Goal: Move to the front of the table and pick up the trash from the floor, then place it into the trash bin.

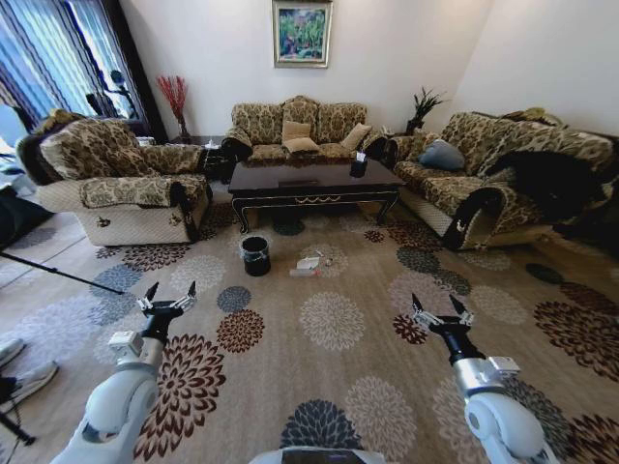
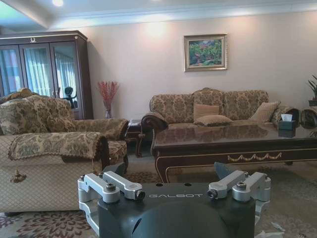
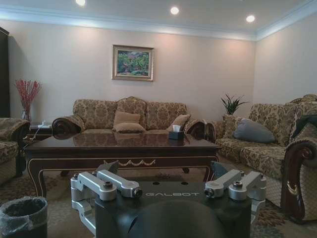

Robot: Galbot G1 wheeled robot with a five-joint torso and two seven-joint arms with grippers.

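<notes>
While both claws, left gripper (image 1: 169, 296) and right gripper (image 1: 441, 308), hang spread and empty, trash (image 1: 308, 266) lies far ahead beside trash bin (image 1: 255, 256); misjudged approach risks toppling it.

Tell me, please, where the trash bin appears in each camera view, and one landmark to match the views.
Head view: trash bin on the carpet, before the table's left front leg.
Left wrist view: no bin.
Right wrist view: bin at the lower left corner.
Shared landmark: the framed painting above the sofa.
</notes>
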